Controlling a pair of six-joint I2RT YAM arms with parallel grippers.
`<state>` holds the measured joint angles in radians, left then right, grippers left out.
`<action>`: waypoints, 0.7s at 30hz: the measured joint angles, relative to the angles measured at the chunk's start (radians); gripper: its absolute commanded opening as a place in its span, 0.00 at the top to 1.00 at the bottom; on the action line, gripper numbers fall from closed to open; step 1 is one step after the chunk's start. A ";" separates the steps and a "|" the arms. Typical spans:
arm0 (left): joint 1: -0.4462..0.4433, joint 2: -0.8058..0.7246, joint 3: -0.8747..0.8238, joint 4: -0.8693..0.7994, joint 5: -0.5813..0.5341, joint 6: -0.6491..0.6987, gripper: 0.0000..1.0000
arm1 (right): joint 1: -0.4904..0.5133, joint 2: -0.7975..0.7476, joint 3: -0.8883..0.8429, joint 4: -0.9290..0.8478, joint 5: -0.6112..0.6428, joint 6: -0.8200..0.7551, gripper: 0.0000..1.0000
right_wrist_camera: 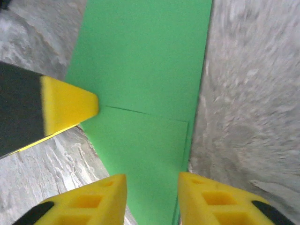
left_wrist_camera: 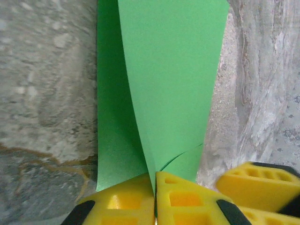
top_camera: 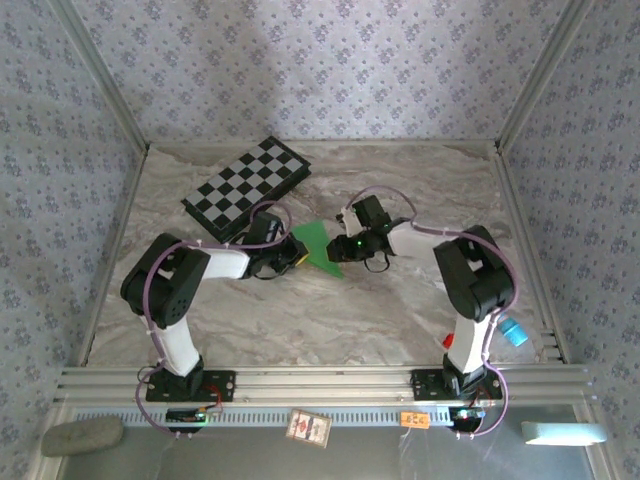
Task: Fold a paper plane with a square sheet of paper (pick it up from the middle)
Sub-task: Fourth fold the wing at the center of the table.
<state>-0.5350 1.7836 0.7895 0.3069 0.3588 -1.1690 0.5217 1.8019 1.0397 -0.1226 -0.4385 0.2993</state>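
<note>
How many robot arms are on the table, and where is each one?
2. The left arm stands at the near left, the left gripper shut on the green paper plane. The right arm stands at the near right, the right gripper open at the same paper.

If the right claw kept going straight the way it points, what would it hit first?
The green paper: it already shows in the gap between the open fingers of the right gripper and stretches on ahead. The left gripper, pinching the paper, has a finger off to one side, probably out of line.
</note>
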 measured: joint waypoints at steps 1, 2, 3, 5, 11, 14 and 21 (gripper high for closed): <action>0.002 -0.004 0.002 -0.014 -0.009 -0.003 0.92 | 0.003 -0.032 -0.014 0.019 0.030 -0.024 0.54; 0.004 -0.009 0.006 -0.028 -0.014 -0.008 0.92 | 0.009 -0.064 -0.031 0.039 0.061 -0.047 0.52; 0.004 -0.012 0.014 -0.047 -0.019 -0.011 0.92 | 0.016 -0.087 -0.045 0.055 0.085 -0.063 0.50; 0.005 -0.017 0.037 -0.092 -0.034 -0.023 0.92 | 0.046 -0.138 -0.085 0.099 0.156 -0.118 0.48; 0.005 -0.033 0.102 -0.199 -0.050 -0.049 0.92 | 0.154 -0.169 -0.171 0.213 0.286 -0.244 0.50; 0.005 -0.039 0.128 -0.246 -0.054 -0.061 0.92 | 0.186 -0.154 -0.187 0.258 0.325 -0.291 0.53; 0.005 -0.041 0.167 -0.315 -0.060 -0.094 0.92 | 0.228 -0.109 -0.208 0.353 0.365 -0.347 0.52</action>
<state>-0.5301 1.7428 0.9569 -0.0086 0.2985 -1.2629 0.7494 1.6924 0.8318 0.2306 -0.0738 -0.0479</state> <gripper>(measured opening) 0.080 0.474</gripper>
